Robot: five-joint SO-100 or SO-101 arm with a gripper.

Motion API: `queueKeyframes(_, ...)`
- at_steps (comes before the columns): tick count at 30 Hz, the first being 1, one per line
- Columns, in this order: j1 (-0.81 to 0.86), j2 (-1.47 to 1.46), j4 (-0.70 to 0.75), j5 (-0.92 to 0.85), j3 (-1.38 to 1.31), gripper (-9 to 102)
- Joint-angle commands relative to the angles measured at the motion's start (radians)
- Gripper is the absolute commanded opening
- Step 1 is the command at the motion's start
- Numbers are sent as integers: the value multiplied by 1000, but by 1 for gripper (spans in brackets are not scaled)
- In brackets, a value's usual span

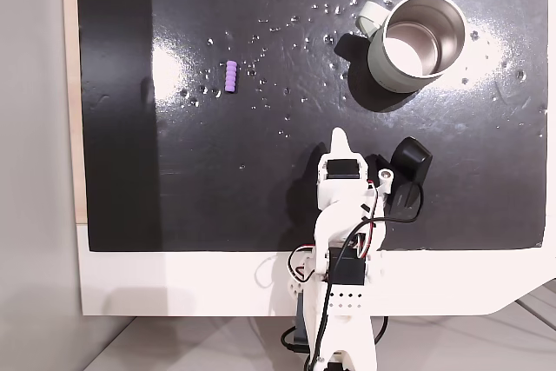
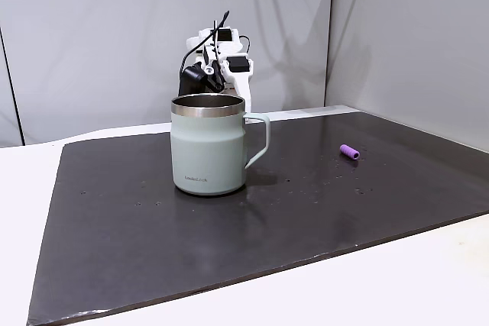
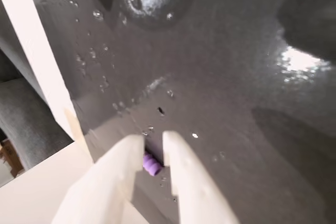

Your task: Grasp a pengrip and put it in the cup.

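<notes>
A white robot arm (image 1: 343, 241) stands at the near edge of a dark, glossy mat (image 1: 261, 171) that covers most of a white table (image 1: 174, 284), seen from above in a fixed view. The arm is folded back over its base, with its white pincer (image 1: 340, 138) pointing toward the middle of the mat and held well apart from both task objects.

The pengrip (image 1: 231, 76), a tiny light-purple ribbed cylinder, lies on its side on the mat, toward the far edge and left of centre in that view. The cup (image 1: 415, 43), a pale grey-white steel mug with a shiny inside, stands upright near the mat's far right corner, its loop handle turned to the left. Small shiny specks (image 1: 304, 19) are scattered on the mat between the two.

In the wrist view, the pincer's two white fingers (image 3: 181, 171) stand slightly apart with nothing between them, and the pengrip (image 3: 151, 164) shows through the gap, lying on the mat farther off.

In the other fixed view, the cup (image 2: 208, 143) stands in front, the arm (image 2: 218, 62) behind it, and the pengrip (image 2: 349, 151) to the right.
</notes>
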Motion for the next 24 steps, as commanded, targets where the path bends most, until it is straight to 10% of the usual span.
queueKeyframes(1,-34,2,51,-55,-160,0)
queueKeyframes(24,-318,-1281,525,-457,-1554,1)
